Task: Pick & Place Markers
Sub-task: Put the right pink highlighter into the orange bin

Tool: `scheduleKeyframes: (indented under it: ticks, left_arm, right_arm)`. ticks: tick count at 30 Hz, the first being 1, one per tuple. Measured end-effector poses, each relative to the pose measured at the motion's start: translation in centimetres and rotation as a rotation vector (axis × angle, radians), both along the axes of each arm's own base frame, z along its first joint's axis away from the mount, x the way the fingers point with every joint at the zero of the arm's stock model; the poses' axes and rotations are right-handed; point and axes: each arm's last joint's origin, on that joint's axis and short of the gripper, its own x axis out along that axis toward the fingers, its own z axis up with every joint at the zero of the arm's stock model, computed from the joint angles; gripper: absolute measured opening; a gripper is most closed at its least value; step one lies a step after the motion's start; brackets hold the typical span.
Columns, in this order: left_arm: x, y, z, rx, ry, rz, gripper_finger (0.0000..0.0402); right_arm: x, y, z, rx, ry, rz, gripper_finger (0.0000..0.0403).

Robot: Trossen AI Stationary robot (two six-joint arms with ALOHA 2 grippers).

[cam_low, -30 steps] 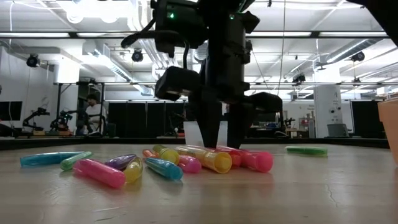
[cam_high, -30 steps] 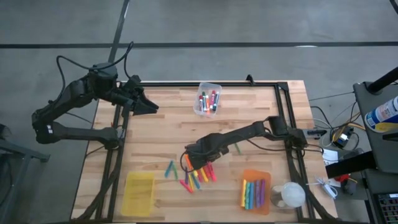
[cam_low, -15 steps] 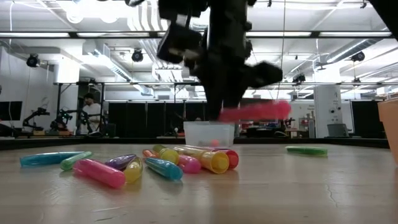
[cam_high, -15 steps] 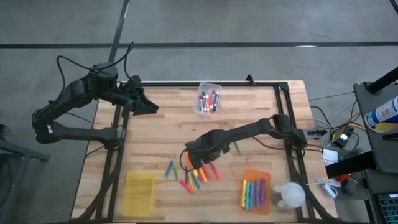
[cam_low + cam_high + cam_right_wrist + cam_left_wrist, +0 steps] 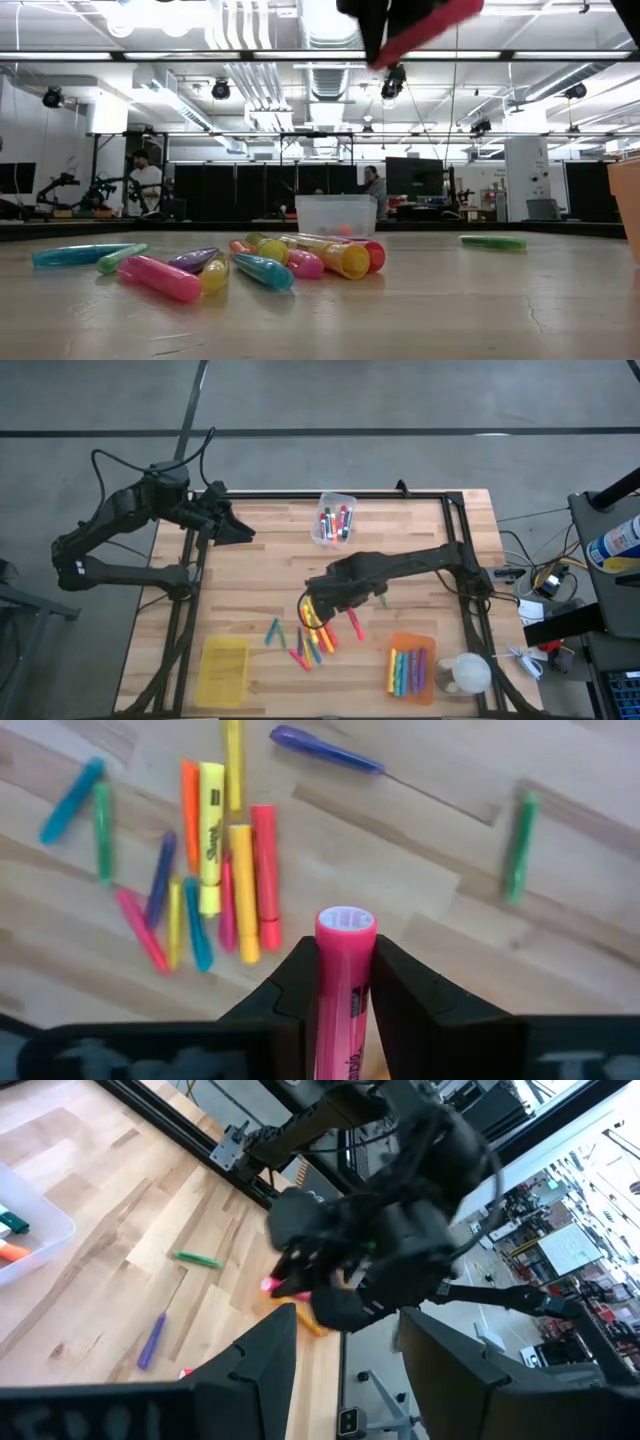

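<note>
markers, short plastic stick pens in many colours, lie in a loose heap (image 5: 312, 640) on the pale wooden worktop (image 5: 260, 560), and 1 of them, a fat pink highlighter marker (image 5: 345, 990), has just left that heap: a second ago it lay on the wood between the right claw (image 5: 343, 982) fingers, and now it is clamped there and lifted well clear, high enough that the low view catches only its pink end at the top edge. i judge the pick done and the carry next, probably to the orange plastic bin (image 5: 412, 665) already holding a row of markers. a lone green marker (image 5: 518, 845) and a purple marker (image 5: 325, 750) lie apart from the heap, near that route but below the raised claw. the left claw (image 5: 345, 1370) waits at the far left corner, fingers apart and empty.
</note>
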Motion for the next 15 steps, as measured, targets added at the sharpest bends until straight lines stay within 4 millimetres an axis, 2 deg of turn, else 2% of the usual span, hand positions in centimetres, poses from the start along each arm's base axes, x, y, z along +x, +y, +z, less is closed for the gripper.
scheduleKeyframes:
  ticks: [4, 8, 15]
  left_arm:
    - [0.0, 0.0, 0.0, 0.0, 0.0, 0.0, 0.0171]
    - [0.0, 0.0, 0.0, 0.0, 0.0, 0.0, 0.0171]
    - [0.0, 0.0, 0.0, 0.0, 0.0, 0.0, 0.0171]
  right_arm:
    - [-0.7, 1.6, 1.8, -0.026, -0.062, -0.043, 0.0066]
    - [-1.6, 3.7, 2.4, -0.017, -0.084, -0.081, 0.0066]
    - [-4.0, 8.3, 1.1, 0.003, -0.025, -0.191, 0.0067]
